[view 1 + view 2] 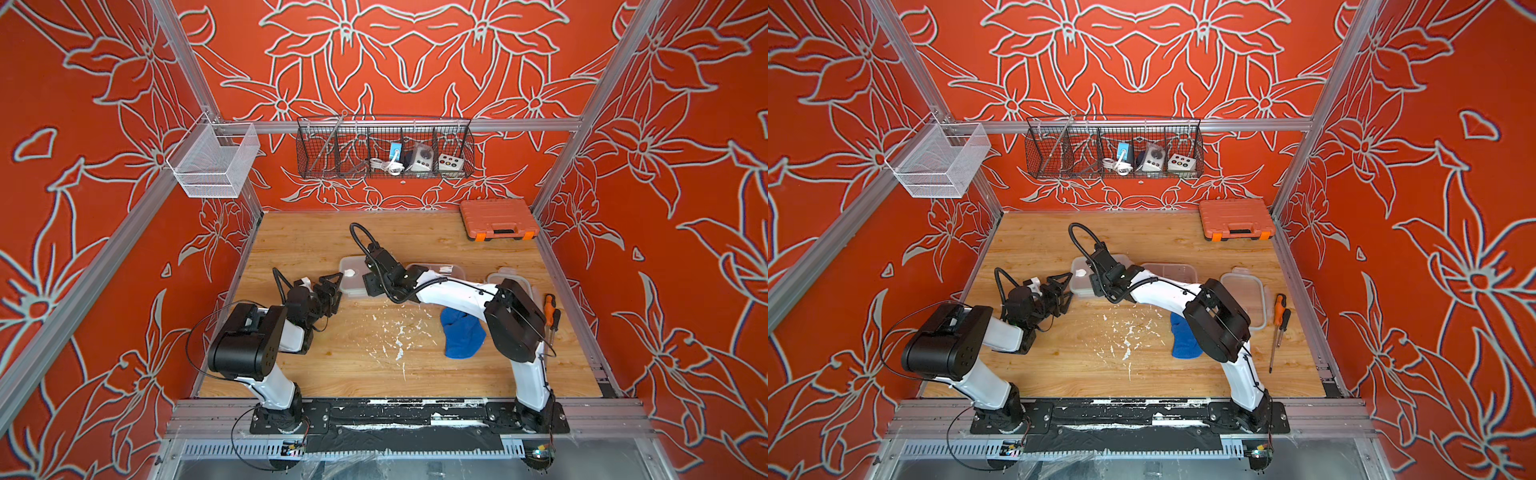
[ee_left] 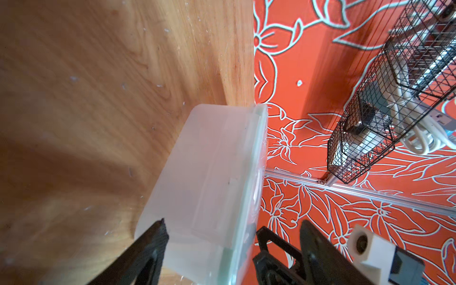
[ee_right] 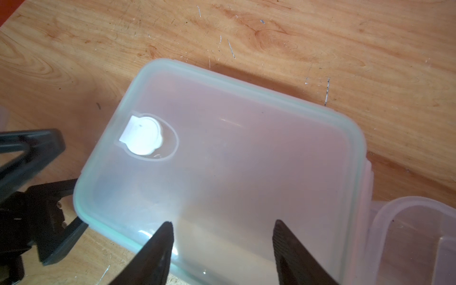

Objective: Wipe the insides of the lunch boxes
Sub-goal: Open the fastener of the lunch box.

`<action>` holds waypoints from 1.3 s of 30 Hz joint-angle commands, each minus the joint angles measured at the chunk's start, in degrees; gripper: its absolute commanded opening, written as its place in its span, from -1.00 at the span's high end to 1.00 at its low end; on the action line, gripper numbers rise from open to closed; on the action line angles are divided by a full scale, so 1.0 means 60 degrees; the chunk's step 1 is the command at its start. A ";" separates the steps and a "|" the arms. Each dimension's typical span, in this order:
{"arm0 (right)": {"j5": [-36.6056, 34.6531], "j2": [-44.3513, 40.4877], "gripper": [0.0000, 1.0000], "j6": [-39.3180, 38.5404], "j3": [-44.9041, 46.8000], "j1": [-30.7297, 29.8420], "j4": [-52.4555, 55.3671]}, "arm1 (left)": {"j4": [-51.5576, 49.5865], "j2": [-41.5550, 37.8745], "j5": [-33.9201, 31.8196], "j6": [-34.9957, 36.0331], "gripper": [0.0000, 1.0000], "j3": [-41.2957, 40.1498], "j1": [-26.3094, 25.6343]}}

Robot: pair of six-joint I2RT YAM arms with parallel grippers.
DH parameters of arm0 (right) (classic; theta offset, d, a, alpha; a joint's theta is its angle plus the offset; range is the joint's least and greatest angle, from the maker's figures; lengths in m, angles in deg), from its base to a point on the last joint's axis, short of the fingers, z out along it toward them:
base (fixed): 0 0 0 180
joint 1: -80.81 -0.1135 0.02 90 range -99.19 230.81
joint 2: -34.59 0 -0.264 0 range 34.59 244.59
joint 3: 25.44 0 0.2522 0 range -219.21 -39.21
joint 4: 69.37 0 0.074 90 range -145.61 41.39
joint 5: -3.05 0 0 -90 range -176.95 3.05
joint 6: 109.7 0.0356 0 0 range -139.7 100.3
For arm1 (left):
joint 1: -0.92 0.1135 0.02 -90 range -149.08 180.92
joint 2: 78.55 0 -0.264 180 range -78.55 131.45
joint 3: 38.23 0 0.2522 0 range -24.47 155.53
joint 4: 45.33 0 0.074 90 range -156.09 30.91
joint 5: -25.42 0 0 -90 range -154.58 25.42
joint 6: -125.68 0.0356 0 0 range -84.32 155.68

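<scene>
Closed lunch box (image 1: 351,284): we see it lying flat on the tabletop (image 1: 307,241), left of centre, with its green-edged lid (image 3: 234,160) seated on it. A white round vent plug (image 3: 143,138) sits near the middle of one short edge of the lid.
Open lunch box (image 1: 1169,272): it stands just beside the closed one, on that box's right. It has no lid, and the right arm partly covers it in both top views. The right wrist view shows a divider wall inside.
Loose lid (image 1: 1246,291): it lies flat further right, near the right arm's elbow.
Left pincer (image 2: 211,225): we find its jaws spread wide, with the near short end of the closed lunch box between the two fingers (image 2: 150,246). We cannot tell whether either finger presses on the plastic.
Right pincer (image 3: 222,237): it hovers over the closed box's lid near a long edge. The jaws stand well apart and hold nothing.
Blue cloth (image 1: 461,332): it lies crumpled on the tabletop under the right forearm, apart from both pincers.
White flecks (image 1: 399,332): we see them scattered across the middle of the tabletop.
Screwdrivers (image 1: 1279,316): two lie side by side at the right edge of the tabletop.
Orange tool case (image 1: 498,218): it is shut and sits in the far right corner.
Black wire basket (image 1: 384,149): it hangs on the back rail and holds cables and small boxes.
</scene>
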 commanded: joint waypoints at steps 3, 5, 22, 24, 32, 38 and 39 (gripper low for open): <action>-0.0165 0.0243 -0.30 -0.0020 -0.0078 0.0009 0.0180 | 0.1510 0.0462 -0.0163 -0.0257 -0.61 0.0242 -0.0091; -0.0149 0.0247 -0.31 0.0029 0.0007 0.0020 0.0150 | 0.1831 0.0680 -0.0172 -0.0263 -0.59 0.0328 -0.0087; 0.0138 0.0769 -0.19 0.0134 -0.0209 0.0117 0.0735 | 0.3518 0.2035 0.0067 -0.0611 -0.40 0.0785 -0.0233; 0.0223 0.0803 -0.17 0.0186 -0.0176 0.0118 0.0721 | 0.3533 0.1933 0.0039 -0.0536 -0.37 0.0796 -0.0320; 0.0274 0.0775 -0.09 0.0183 -0.0077 0.0114 0.0801 | 0.3636 0.1867 -0.0086 -0.0725 0.07 0.0847 -0.0610; 0.0203 0.0873 0.03 0.0113 -0.0046 0.0126 0.1095 | 0.2871 0.1543 -0.0280 -0.0340 0.50 0.0770 -0.0695; 0.0194 0.0904 0.05 0.0120 -0.0058 0.0122 0.1178 | 0.2660 0.1433 -0.0363 -0.0209 0.56 0.0748 -0.0715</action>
